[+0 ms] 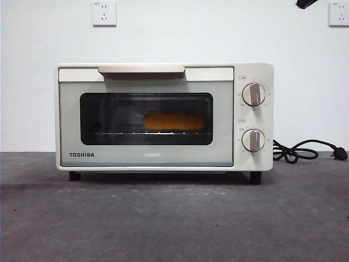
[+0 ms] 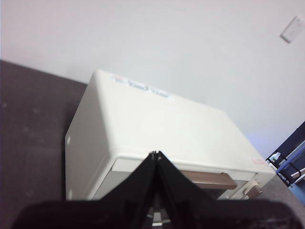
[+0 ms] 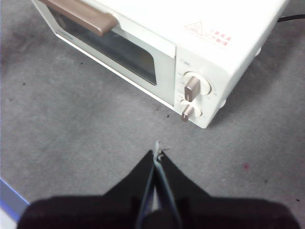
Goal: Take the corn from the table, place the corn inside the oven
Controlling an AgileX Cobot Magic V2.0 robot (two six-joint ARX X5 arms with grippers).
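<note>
Evidently, the Corn Is Lodged Behind a Shut Door

The corn (image 1: 173, 121) is seen through the dark window of the oven (image 1: 163, 115), laid lengthwise on the wire rack (image 1: 136, 132), a little toward 3 o'clock of the window's middle. Laid flat along the rack bars, it is judged unlikely to roll. The door is closed, its beige handle (image 1: 141, 70) lying flush along the top edge, and the two knobs (image 1: 253, 94) are stacked at the 3 o'clock side of the front. The oven is stood on the counter (image 1: 174, 218), with the black cord (image 1: 305, 150) trailing off at 3 o'clock, unplugged and loose on the surface.

The left end effector (image 2: 156, 155) is held out in front of the oven, toward its 9 o'clock side, its jaws clenched together on nothing. The right end effector (image 3: 156, 153) is held over bare counter in front of the knob side of the oven, likewise clenched and empty. Both are kept clear of the door, which suggests that no further contact is intended. In the front view only a black tip (image 1: 305, 3) is shown at the upper edge, toward 1 o'clock; which arm it belongs to cannot be told.

From this arrangement, the task is judged complete or very nearly so, with only withdrawal of the arms possibly left.
</note>
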